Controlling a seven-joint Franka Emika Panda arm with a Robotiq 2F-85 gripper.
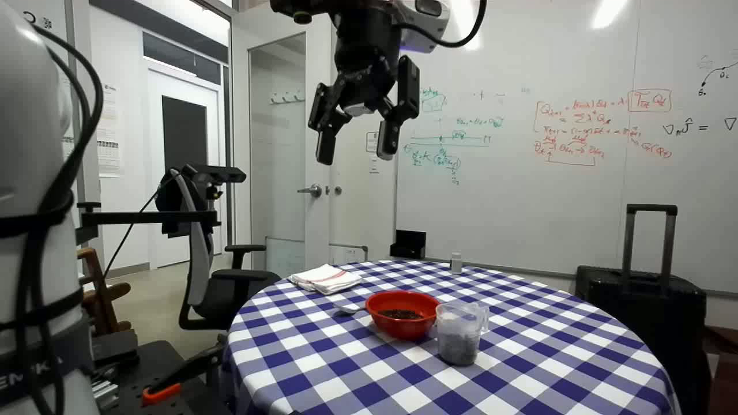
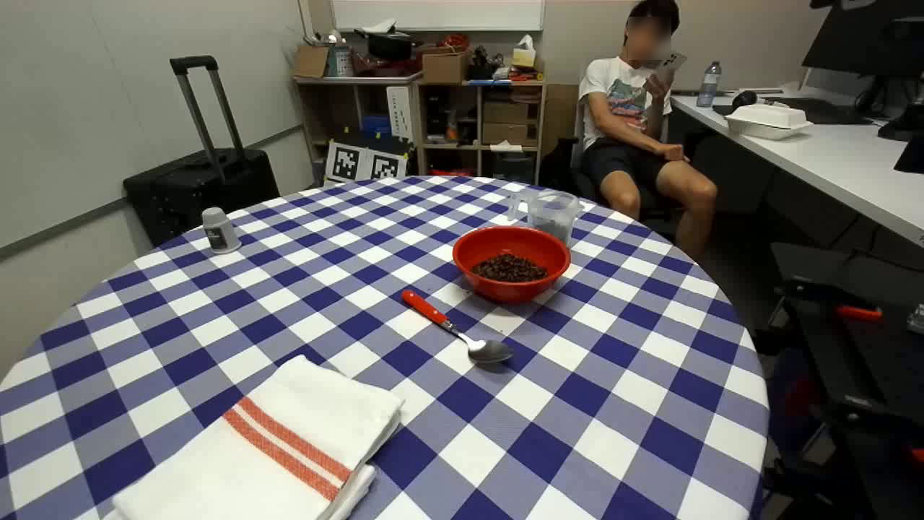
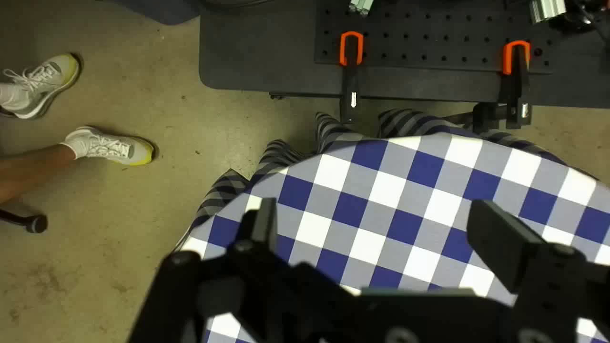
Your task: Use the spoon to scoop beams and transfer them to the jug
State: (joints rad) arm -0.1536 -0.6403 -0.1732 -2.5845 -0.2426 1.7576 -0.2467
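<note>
The spoon [image 2: 426,308] lies on the checkered table with its red handle and metal scoop beside the red bowl. Its scoop [image 1: 349,309] also shows in an exterior view, with the handle mostly hidden behind the bowl. The red bowl [image 2: 507,291] [image 1: 398,328] holds dark brown beans [image 2: 510,267]. The translucent jug [image 1: 458,340] [image 2: 554,213] stands upright close to the bowl, handle facing away from it, darker in its lower part. My gripper [image 1: 356,151] is open and empty, high above the table. In the wrist view its fingers [image 3: 371,212] are wide apart over bare tablecloth.
A folded white towel with red stripes [image 2: 267,448] [image 1: 326,278] lies on the table. A small shaker [image 2: 220,235] [image 1: 456,263] stands near the table's edge. A dark base with orange-tipped clamps [image 3: 351,47] adjoins the table. A person [image 2: 635,108] sits beyond the table.
</note>
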